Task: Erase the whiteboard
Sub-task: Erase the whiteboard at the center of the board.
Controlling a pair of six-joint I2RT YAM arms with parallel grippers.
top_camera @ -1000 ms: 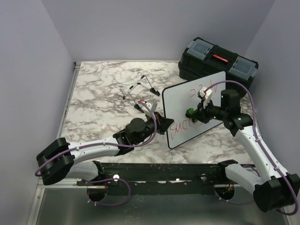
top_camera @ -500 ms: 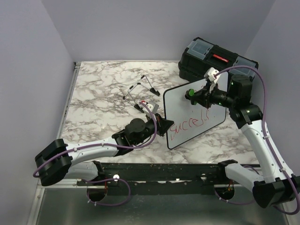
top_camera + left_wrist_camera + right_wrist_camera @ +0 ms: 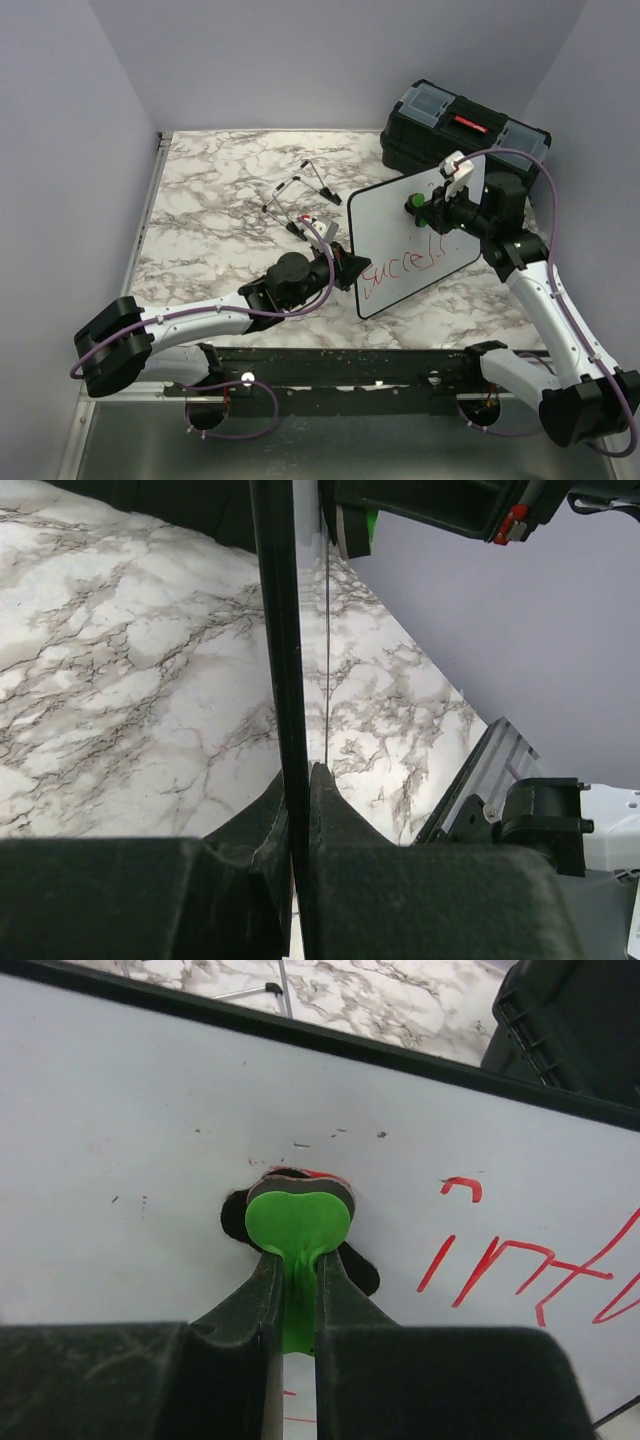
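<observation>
Clamping whiteboard [image 3: 392, 294] rim, left hand [image 3: 298, 780], right hand [image 3: 293, 1272] pinching green eraser [image 3: 297, 1218] (pressed to board), toolbox [image 3: 465, 135] closed

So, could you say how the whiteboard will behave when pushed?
The whiteboard looks thin and stiff, so it probably won't flop. Clamped at one edge by the left hand, it may pivot or slip as the right hand presses the green eraser on it.

A marble-patterned table [image 3: 210, 200] fills the scene, closed in by plain lavender walls [image 3: 300, 60]. At its far right corner sits a black toolbox [image 3: 465, 135] with a red latch and two clear lid compartments. A thin silver wire easel stand [image 3: 300, 192] lies near the middle, well left of the toolbox.
</observation>
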